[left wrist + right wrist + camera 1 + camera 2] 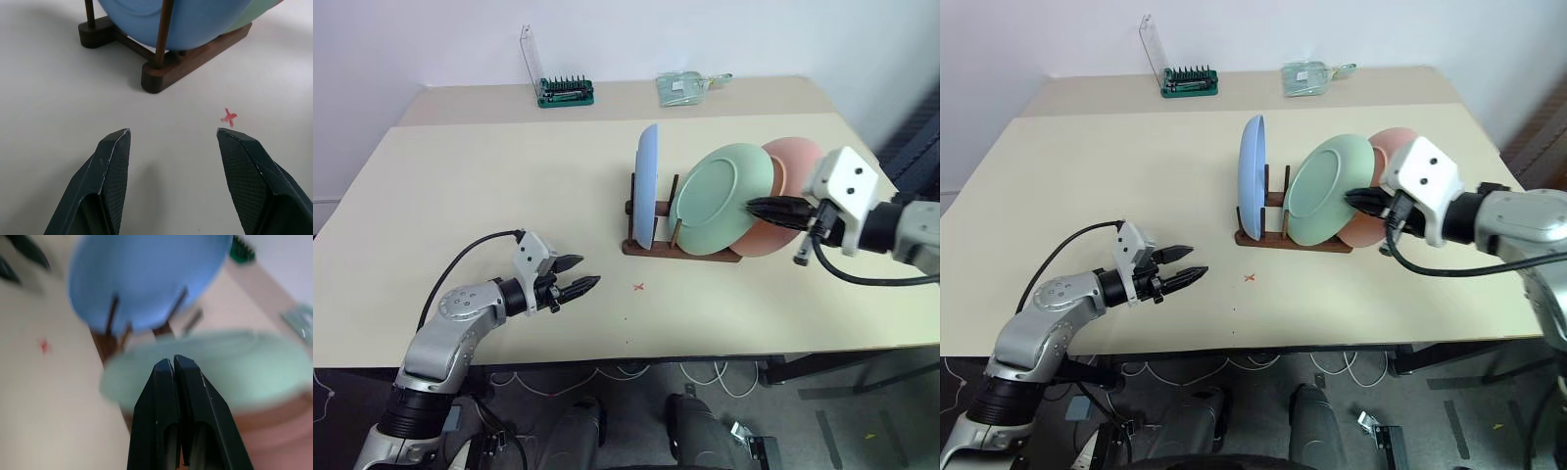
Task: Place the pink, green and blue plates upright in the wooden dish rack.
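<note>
Right hand (756, 208), clenched empty, presses its fingertips against the leaning green plate (720, 201) in the wooden dish rack (680, 245); next, nudge it upright. Left hand (579, 286) hovers released.

Bright, even light; soft shadows; right wrist view blurred.

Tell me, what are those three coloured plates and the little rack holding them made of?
The blue plate, green plate and pink plate look like matte plastic: flat even colour, no gloss, thin rims. Glazed ceramic seems unlikely but can't be excluded. The rack appears to be dark reddish-brown wood with a smooth, slightly satin finish, its base edges rounded and its pegs turned.
</note>
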Controlling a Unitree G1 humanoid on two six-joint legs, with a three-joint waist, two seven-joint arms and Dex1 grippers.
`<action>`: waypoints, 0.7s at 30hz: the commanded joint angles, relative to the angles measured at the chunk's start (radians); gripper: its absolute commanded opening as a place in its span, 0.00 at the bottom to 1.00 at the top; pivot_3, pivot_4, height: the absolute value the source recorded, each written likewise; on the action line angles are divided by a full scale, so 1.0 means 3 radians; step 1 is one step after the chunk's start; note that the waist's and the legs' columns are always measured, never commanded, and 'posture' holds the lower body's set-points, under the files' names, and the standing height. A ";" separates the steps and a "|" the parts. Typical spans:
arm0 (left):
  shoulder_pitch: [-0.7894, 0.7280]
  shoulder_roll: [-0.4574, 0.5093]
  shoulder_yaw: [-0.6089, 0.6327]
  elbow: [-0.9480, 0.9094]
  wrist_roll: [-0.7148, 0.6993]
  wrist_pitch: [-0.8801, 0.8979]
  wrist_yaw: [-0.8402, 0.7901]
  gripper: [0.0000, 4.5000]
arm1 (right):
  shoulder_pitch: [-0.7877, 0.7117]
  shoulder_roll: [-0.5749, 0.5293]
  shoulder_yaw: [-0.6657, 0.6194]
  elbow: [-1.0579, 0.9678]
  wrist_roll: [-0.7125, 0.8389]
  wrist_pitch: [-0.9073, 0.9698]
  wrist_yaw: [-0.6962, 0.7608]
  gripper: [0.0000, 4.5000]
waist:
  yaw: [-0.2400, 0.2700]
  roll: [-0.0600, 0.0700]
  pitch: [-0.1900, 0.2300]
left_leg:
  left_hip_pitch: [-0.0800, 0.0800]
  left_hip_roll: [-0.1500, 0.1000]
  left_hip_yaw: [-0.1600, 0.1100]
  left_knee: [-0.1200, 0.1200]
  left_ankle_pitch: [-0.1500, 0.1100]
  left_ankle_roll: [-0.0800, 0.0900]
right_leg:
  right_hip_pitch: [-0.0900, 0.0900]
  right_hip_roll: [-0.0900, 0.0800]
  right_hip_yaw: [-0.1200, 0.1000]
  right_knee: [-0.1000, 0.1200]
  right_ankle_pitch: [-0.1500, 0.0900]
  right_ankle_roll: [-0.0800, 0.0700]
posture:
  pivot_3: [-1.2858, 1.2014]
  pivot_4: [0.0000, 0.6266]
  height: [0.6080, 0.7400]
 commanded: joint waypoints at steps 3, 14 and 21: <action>-0.0039 0.0022 0.0005 -0.0061 0.0010 -0.0086 -0.0062 0.64 | 0.0112 -0.0117 -0.0197 -0.0002 -0.0180 -0.0085 0.0072 0.01 | -0.0025 0.0002 -0.0001 | 0.0003 0.0002 0.0002 -0.0001 0.0000 0.0000 | 0.0000 0.0001 0.0000 0.0002 0.0000 -0.0001 | 0.52 0.24 1.00; -0.0001 -0.0033 -0.0022 -0.0160 -0.0026 -0.0089 -0.0129 0.64 | -0.0415 0.0333 0.0457 -0.0038 -0.0514 -0.0215 -0.0122 0.01 | -0.0020 0.0001 -0.0001 | 0.0002 0.0003 0.0002 0.0001 0.0000 0.0000 | 0.0000 0.0001 0.0000 0.0002 0.0000 -0.0001 | 0.52 0.24 1.00; 0.0056 -0.0025 0.0004 -0.0216 -0.0043 -0.0072 -0.0094 0.64 | -0.0564 0.0422 0.0393 -0.0093 -0.0430 -0.0220 -0.0042 0.01 | -0.0016 0.0001 -0.0001 | 0.0001 0.0002 0.0001 0.0002 0.0000 0.0000 | 0.0000 0.0001 0.0000 0.0002 0.0001 -0.0001 | 0.52 0.24 1.00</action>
